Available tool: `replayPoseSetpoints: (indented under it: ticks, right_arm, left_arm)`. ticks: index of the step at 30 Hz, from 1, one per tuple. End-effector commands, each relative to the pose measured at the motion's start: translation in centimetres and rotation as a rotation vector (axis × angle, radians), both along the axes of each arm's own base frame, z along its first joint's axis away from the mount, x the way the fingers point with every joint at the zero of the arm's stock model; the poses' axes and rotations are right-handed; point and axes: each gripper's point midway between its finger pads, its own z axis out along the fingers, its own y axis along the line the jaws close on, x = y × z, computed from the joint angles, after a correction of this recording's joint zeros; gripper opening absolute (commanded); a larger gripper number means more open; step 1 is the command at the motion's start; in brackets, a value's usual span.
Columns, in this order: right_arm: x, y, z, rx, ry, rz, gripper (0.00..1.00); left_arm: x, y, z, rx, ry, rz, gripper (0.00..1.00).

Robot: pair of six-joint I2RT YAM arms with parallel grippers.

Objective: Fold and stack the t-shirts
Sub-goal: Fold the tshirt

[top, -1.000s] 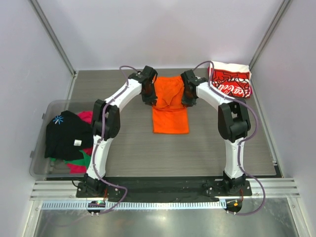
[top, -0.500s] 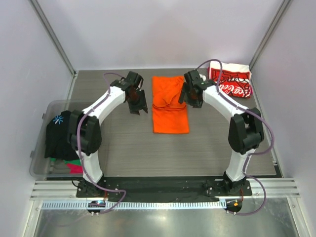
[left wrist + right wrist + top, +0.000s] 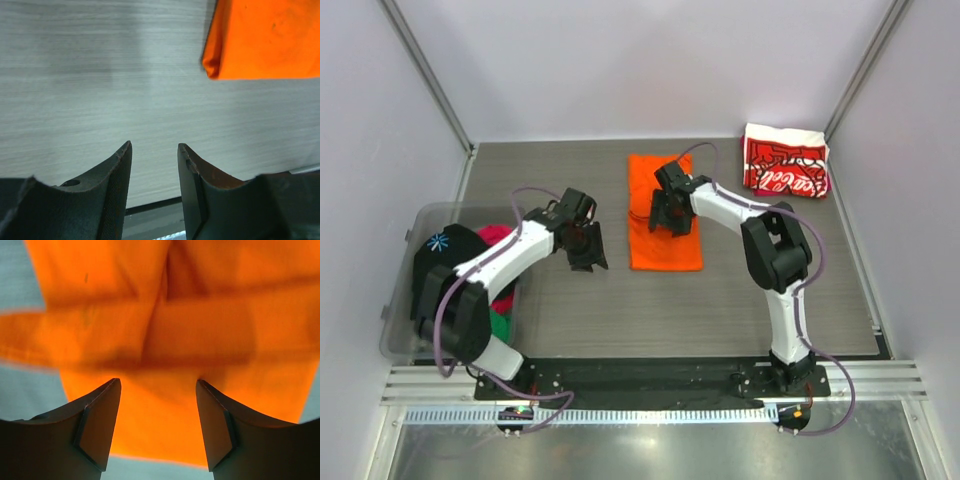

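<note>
The orange t-shirt (image 3: 663,240) lies folded into a long strip at the table's middle back. My right gripper (image 3: 666,222) hovers over it, open and empty; the right wrist view shows orange cloth (image 3: 160,315) filling the space between and beyond its fingers. My left gripper (image 3: 588,258) is open and empty over bare table left of the shirt; the left wrist view shows the shirt's corner (image 3: 260,40) at the upper right. The red-and-white Coca-Cola t-shirt (image 3: 785,160) lies folded at the back right corner.
A clear plastic bin (image 3: 405,330) stands at the left edge, holding a black t-shirt (image 3: 450,270) with pink (image 3: 495,236) and green (image 3: 500,322) cloth under it. Grey walls enclose the table on three sides.
Both grippers have let go of the orange shirt. My left arm has swung toward the table's front and left, away from the shirt. My right gripper has moved left over the shirt's middle.
</note>
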Motion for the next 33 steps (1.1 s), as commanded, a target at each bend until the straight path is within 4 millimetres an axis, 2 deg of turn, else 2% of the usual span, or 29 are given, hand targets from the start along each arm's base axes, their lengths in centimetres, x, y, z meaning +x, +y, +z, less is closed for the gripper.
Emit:
replayPoseSetpoints:
  ticks: [1, 2, 3, 4, 5, 6, 7, 8, 9, 11, 12, 14, 15, 16, 17, 18, 19, 20, 21, 22, 23, 24, 25, 26, 27, 29, 30, 33]
  right_arm:
    - [4.8, -0.4, 2.4, 0.010, -0.086, -0.043, 0.67]
    - [5.3, -0.9, 1.3, -0.008, -0.064, -0.054, 0.67]
    - [6.1, -1.1, 1.2, -0.014, -0.064, -0.065, 0.67]
    - [8.5, -1.0, 3.3, 0.005, -0.120, -0.078, 0.67]
    - [9.2, -1.4, 3.8, -0.004, -0.122, -0.081, 0.67]
    - [11.7, -0.7, 5.4, 0.016, -0.172, -0.085, 0.67]
    - [12.9, -1.2, 6.2, -0.001, -0.200, -0.083, 0.67]
    - [13.2, -1.4, 6.5, -0.020, -0.195, -0.083, 0.67]
    - [14.7, -0.9, 9.1, 0.003, -0.258, -0.081, 0.67]
    - [14.8, -1.0, 11.1, 0.010, -0.292, -0.072, 0.70]
    - [13.9, -1.6, 12.6, 0.009, -0.303, -0.079, 0.70]
    - [12.8, -2.2, 13.2, 0.009, -0.315, -0.087, 0.72]
    - [10.5, -3.5, 10.2, -0.034, -0.238, -0.087, 0.73]
    - [9.6, -3.8, 13.2, 0.005, -0.309, -0.096, 0.74]
    - [8.5, -4.3, 13.1, 0.015, -0.311, -0.098, 0.74]
    - [5.4, -5.3, 9.2, -0.001, -0.218, -0.086, 0.74]
    - [3.9, -5.6, 11.0, 0.034, -0.251, -0.083, 0.74]
    - [3.1, -5.7, 10.5, 0.055, -0.253, -0.081, 0.73]
    - [0.4, -6.2, 7.7, 0.054, -0.174, -0.068, 0.73]
    - [-0.5, -6.5, 8.7, 0.077, -0.201, -0.067, 0.73]
    - [-1.5, -6.8, 8.0, 0.077, -0.185, -0.069, 0.72]
    - [-3.6, -7.7, 5.9, 0.059, -0.134, -0.074, 0.72]
    - [-4.3, -8.1, 5.5, 0.057, -0.130, -0.081, 0.70]
    - [-4.8, -8.3, 6.0, 0.071, -0.153, -0.083, 0.69]
    - [-6.2, -8.9, 4.4, 0.060, -0.119, -0.085, 0.68]
    - [-6.7, -9.4, 3.6, 0.061, -0.117, -0.092, 0.66]
    - [-7.5, -9.3, 3.0, 0.080, -0.091, -0.079, 0.65]
    - [-7.9, -9.5, 1.9, 0.097, -0.073, -0.077, 0.64]
  left_arm:
    - [-0.9, 0.3, 2.6, -0.051, -0.090, 0.009, 0.43]
    - [-1.4, 0.5, 2.5, -0.051, -0.089, 0.011, 0.43]
    - [-1.8, 0.8, 2.6, -0.050, -0.088, 0.016, 0.43]
    - [-2.4, 1.2, 2.2, -0.044, -0.081, 0.022, 0.43]
    - [-2.6, 1.3, 2.6, -0.055, -0.092, 0.032, 0.43]
    - [-2.8, 1.3, 2.7, -0.059, -0.095, 0.039, 0.43]
    - [-3.0, 1.4, 2.4, -0.062, -0.090, 0.047, 0.43]
    - [-3.1, 1.3, 2.7, -0.074, -0.098, 0.058, 0.43]
    - [-3.0, 1.2, 2.7, -0.080, -0.105, 0.059, 0.43]
    - [-2.9, 0.8, 3.1, -0.093, -0.114, 0.058, 0.44]
    - [-2.7, 0.3, 3.4, -0.104, -0.132, 0.045, 0.45]
    - [-2.4, -0.5, 3.7, -0.128, -0.146, 0.027, 0.52]
    - [-1.9, -1.2, 3.8, -0.154, -0.162, 0.021, 0.55]
    - [-1.7, -1.7, 3.9, -0.172, -0.167, 0.015, 0.60]
    - [-1.6, -2.2, 3.9, -0.190, -0.169, 0.005, 0.61]
    - [-1.1, -2.8, 3.9, -0.207, -0.182, 0.000, 0.63]
    - [-0.8, -3.2, 3.8, -0.214, -0.184, -0.001, 0.63]
    - [-0.5, -3.4, 3.7, -0.219, -0.186, -0.003, 0.63]
    - [0.0, -3.9, 3.8, -0.238, -0.198, -0.005, 0.62]
    - [0.3, -4.2, 3.1, -0.233, -0.183, -0.001, 0.60]
    - [0.6, -4.5, 2.8, -0.239, -0.181, -0.001, 0.59]
    - [1.3, -5.0, 2.8, -0.257, -0.196, -0.001, 0.59]
    - [1.6, -5.3, 1.9, -0.255, -0.177, 0.007, 0.58]
    - [1.9, -5.6, 1.6, -0.261, -0.176, 0.005, 0.58]
    - [2.5, -6.2, 1.7, -0.281, -0.190, 0.002, 0.58]
    - [3.0, -6.7, 0.2, -0.280, -0.163, 0.010, 0.56]
    - [3.6, -7.1, 0.2, -0.295, -0.176, 0.013, 0.56]
    - [4.1, -7.9, -0.9, -0.316, -0.160, 0.021, 0.56]
